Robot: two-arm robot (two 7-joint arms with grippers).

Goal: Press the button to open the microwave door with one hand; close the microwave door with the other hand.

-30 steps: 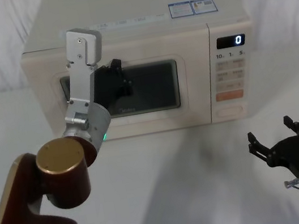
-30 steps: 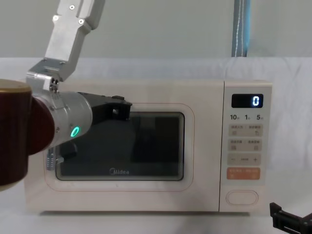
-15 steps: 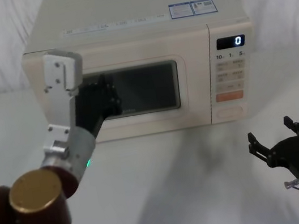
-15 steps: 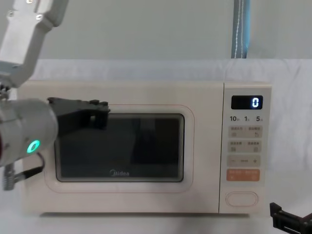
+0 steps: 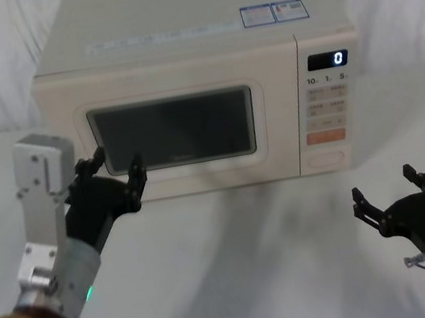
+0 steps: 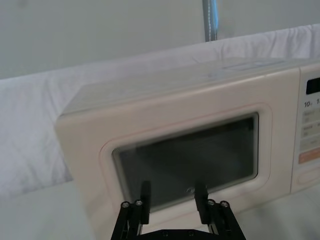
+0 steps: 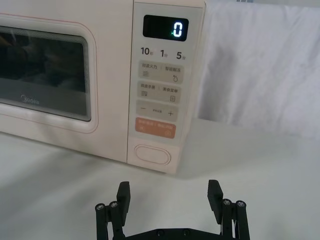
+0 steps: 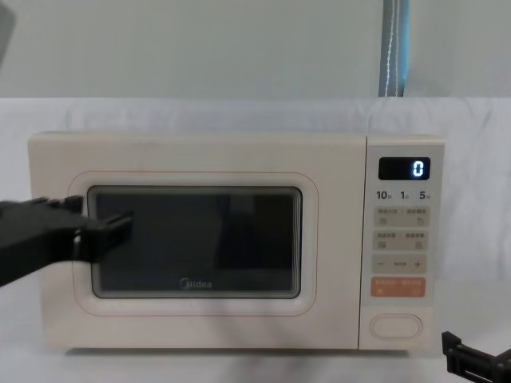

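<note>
Now: door shut, both grippers open, empty, off the microwave.

Head view: cream boxy microwave [image 5: 197,88] at table's far middle, wide cream door with dark glass window [image 5: 174,131] flush shut; large cream oval button [image 5: 327,159] at bottom of right-hand control panel, long axis horizontal. Left black-fingered gripper [image 5: 111,174] in front of door's lower left corner, fingers spread, holding nothing, apart from door. Right black-fingered gripper [image 5: 388,198] low on right, fingers wide, empty, button ahead and slightly left of it.
Left wrist view: door [image 6: 187,151] straight ahead of open gripper [image 6: 173,197], not touching.
Right wrist view: button [image 7: 152,154] just beyond open gripper [image 7: 169,196], slightly off-centre, under orange rectangular key [image 7: 155,128].
Chest view: button [image 8: 396,325] lower right; left gripper [image 8: 100,227] over window's left edge. Judged: right arm nearer button, left nearer door.
</note>
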